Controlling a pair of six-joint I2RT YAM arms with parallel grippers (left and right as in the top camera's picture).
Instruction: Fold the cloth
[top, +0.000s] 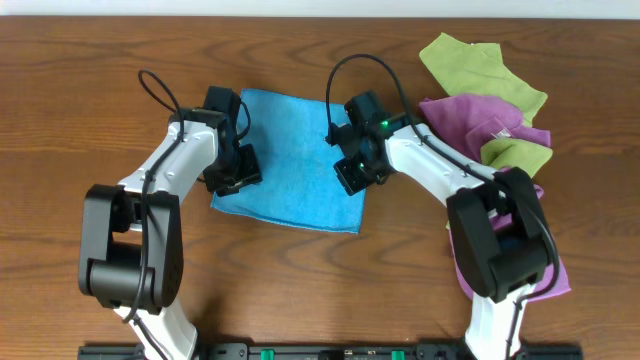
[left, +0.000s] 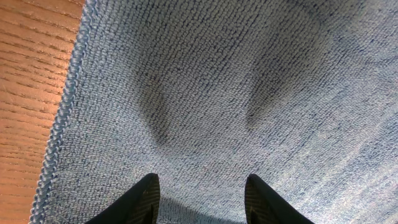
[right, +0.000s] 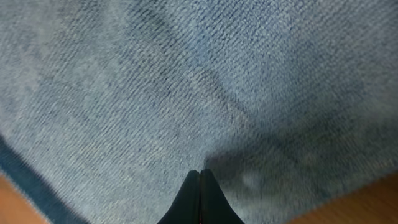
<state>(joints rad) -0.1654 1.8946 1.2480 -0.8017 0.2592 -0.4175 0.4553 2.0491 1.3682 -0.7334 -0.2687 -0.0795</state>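
I see the sky-blue microfibre cloth (top: 290, 160) flat near the wooden table (top: 300, 290)'s middle, left gripper (left: 202, 186) spread open over it, right gripper (right: 199, 177) clenched, tips against it; I'd pinch matching corners evenly.

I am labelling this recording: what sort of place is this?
Probably a robot test bench: a wooden table, a left arm and right arm mounted at its edge, and the cloth spread beside piled green and purple cloths.
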